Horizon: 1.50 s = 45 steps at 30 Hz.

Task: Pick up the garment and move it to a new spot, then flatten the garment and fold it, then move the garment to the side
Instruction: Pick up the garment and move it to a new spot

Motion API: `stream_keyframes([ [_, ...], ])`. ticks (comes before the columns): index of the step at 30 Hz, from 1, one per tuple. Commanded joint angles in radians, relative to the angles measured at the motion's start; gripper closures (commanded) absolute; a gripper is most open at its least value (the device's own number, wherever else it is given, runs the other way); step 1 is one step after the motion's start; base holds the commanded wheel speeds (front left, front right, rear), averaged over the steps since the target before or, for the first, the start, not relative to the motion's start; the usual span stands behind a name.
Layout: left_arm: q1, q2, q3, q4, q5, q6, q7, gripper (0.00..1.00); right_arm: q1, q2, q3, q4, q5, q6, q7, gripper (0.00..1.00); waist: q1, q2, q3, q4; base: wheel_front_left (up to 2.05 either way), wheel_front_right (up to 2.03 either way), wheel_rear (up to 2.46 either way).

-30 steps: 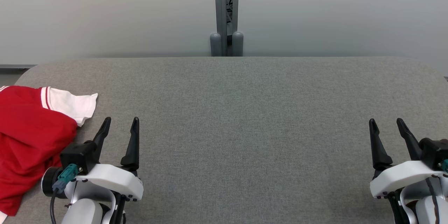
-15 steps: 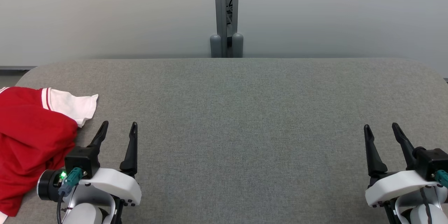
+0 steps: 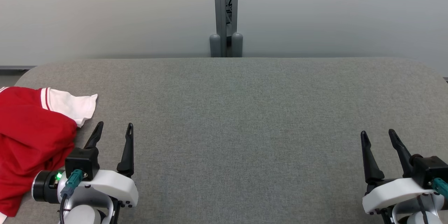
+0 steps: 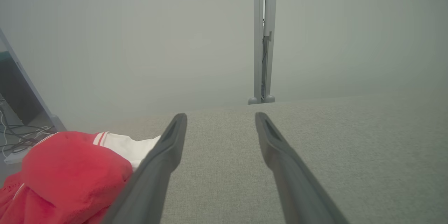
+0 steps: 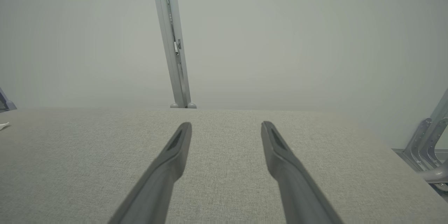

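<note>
The garment lies crumpled at the left end of the table, on the near side, and runs off the left edge of the head view. It is red, bunched into a soft heap. A white sleeve with red and white stripes at its seam sticks out from the heap to the far right and lies flat on the grey cloth. In the left wrist view, loose cables lie on the floor past the table's left end.

Just right of the heap sits the left claw, fingers pointing to the far side. They are spread wide with nothing between them. Its left finger is close beside the red cloth, but whether it touches cannot be told. A small green light glows on the wrist behind it.

The middle of the table is bare grey fabric. Beyond its far edge a grey post stands upright against the pale wall, with two rounded caps at its foot.

At the near right the right claw is also spread wide and holds nothing. It is over bare table, well apart from the garment. In the right wrist view a metal frame shows off the table's right end.
</note>
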Motion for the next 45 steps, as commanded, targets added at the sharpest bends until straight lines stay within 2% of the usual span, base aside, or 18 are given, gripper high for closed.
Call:
stream_keyframes([
  [1,0.007,0.004,0.005,-0.002,0.017,0.006,-0.001,0.00,0.014,-0.001,0.000,-0.005,-0.014,0.002,-0.011,0.00,0.0000,-0.0001,0.000,-0.001,0.00,0.00,0.00],
  [20,-0.011,0.011,-0.010,0.008,-0.002,0.013,-0.005,0.00,0.020,0.005,-0.022,-0.003,0.008,0.002,-0.005,0.00,0.0000,-0.0001,0.010,-0.009,0.00,0.00,0.00],
  [26,-0.019,0.007,-0.014,0.009,-0.009,0.014,-0.003,0.00,0.022,0.007,-0.025,-0.007,0.005,0.002,-0.004,0.00,0.0000,-0.0001,0.008,0.010,0.00,0.00,0.00],
  [33,-0.042,0.006,-0.004,0.013,-0.027,0.018,-0.015,0.00,0.014,0.007,-0.006,-0.026,0.001,0.002,0.000,0.00,0.0000,-0.0001,0.016,0.098,0.00,0.00,0.00],
  [45,-0.003,0.021,0.016,0.015,-0.048,0.037,-0.016,0.00,0.030,0.010,0.058,-0.082,0.030,0.002,0.022,0.00,0.0000,-0.0001,-0.012,0.341,0.00,0.00,0.00],
])
